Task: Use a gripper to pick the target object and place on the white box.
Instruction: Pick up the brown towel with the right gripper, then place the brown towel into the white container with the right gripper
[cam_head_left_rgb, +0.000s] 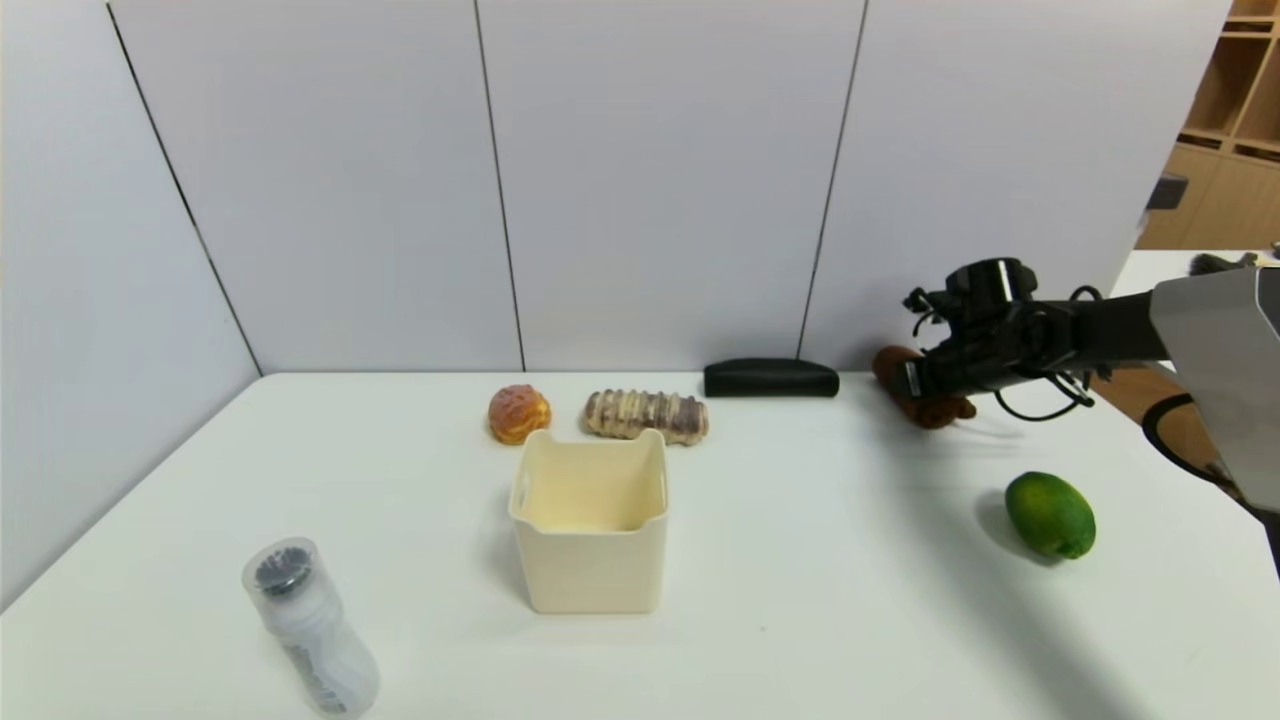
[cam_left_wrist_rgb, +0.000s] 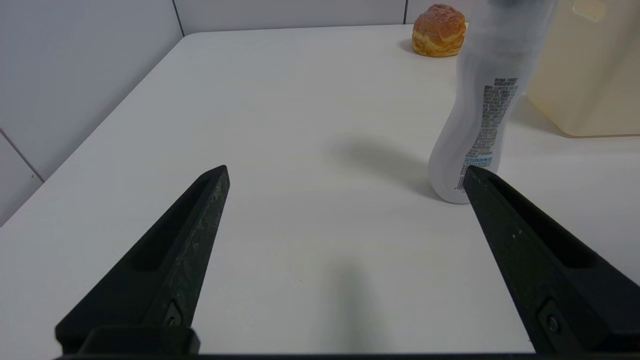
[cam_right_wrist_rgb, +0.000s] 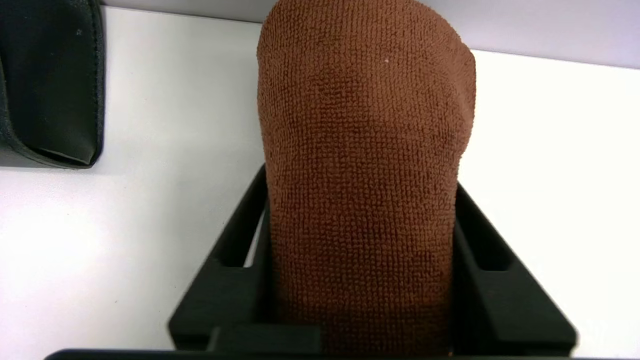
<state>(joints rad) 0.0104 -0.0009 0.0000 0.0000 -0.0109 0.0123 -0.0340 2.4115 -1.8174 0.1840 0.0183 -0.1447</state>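
The target object, a dark brown towel roll, lies at the far right of the table near the back wall. My right gripper reaches over it from the right. In the right wrist view the towel fills the gap between the two black fingers, which stand on both of its sides, and the right gripper is still closing on it. The white box stands open-topped at the table's middle, well to the left of the towel. My left gripper hangs open over bare table beside the bottle, holding nothing.
A black oblong case lies just left of the towel. A striped bread roll and a cream puff sit behind the box. A green fruit is at the right, a clear bottle at the front left.
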